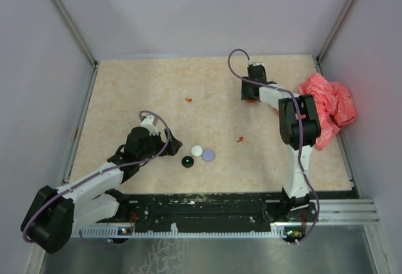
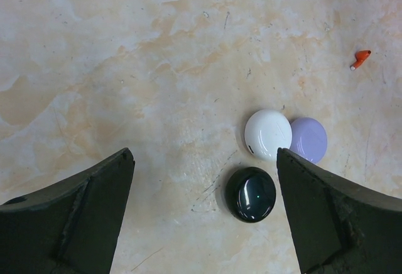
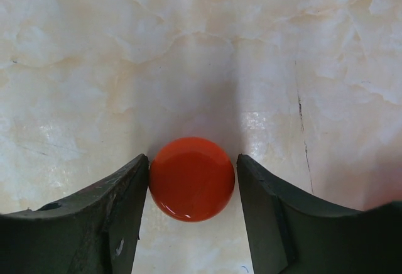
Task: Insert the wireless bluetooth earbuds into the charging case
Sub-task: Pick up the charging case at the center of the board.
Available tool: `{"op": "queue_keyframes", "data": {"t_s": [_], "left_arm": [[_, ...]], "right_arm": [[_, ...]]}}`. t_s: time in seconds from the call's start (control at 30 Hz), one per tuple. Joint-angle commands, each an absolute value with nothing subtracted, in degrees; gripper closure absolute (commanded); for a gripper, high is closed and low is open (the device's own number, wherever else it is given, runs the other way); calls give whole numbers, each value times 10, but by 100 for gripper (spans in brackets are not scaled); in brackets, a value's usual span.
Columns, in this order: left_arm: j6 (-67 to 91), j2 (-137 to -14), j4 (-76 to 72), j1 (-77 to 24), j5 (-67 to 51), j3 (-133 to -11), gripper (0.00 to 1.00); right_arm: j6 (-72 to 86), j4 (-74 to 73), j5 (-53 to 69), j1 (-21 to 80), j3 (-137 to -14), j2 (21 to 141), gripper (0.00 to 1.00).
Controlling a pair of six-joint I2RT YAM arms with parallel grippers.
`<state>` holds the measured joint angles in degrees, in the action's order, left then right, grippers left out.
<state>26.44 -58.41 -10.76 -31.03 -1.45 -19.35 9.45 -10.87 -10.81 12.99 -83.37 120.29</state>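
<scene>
The right fingers [image 3: 192, 156] sit low on the surface [image 1: 138, 92] in the upper right of the top view, on either side of a red disc [image 3: 191, 178]. In the right wrist view the disc lies flat between them. The finger on the left of that frame touches its edge, and the one on the right stands a sliver off, so I cannot tell whether they grip it yet. From above, the disc [image 1: 251, 100] shows as a small red spot just under the right fingers [image 1: 250, 97].

The left fingers [image 2: 204, 154] are spread wide and hold nothing. They hover over bare surface left of centre in the top view [image 1: 174, 146]. Just ahead of them lie three more discs. The white disc [image 2: 268, 135] and the lilac disc [image 2: 309, 139] touch side by side, and the black disc [image 2: 250, 193] lies just below the white one, close to the finger on the right of the left wrist frame.

Two red earbuds lie loose on the surface, none in a case. The upper earbud [image 1: 188, 99] is above the disc cluster, well apart from it. The lower earbud [image 1: 240, 139] lies right of the lilac disc, between the cluster and the right arm. One red earbud also appears in the upper right of the left wrist view.

A pink-red bag [image 1: 326, 101] is crumpled at the right edge.
</scene>
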Motion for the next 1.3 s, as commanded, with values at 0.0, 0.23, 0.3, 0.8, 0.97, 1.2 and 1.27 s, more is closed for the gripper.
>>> {"op": "queue_keyframes", "data": {"t_s": [0.0,0.23,0.3,0.8,0.97,1.2,1.27], "left_arm": [[259,-588,-129,-309,-32,-202,2],[260,-593,-155,-304,-65,-205,3],[260,-595,-172,-296,-86,-206,4],[288,-621,-174,-270,-214,-276,10],[303,-610,-150,-262,-246,-292,11],[314,-584,-123,-255,-308,-315,13],[316,-577,-117,-255,-323,-321,15]], "right_arm": [[88,-109,-105,126,-854,1208,44],[61,-78,-58,131,-783,1142,55],[51,-67,-45,139,-751,1107,56],[-128,-112,40,285,-612,858,58],[-204,-149,70,350,-608,793,58],[-305,-199,89,449,-612,732,57],[-324,-198,83,472,-607,721,57]]}}
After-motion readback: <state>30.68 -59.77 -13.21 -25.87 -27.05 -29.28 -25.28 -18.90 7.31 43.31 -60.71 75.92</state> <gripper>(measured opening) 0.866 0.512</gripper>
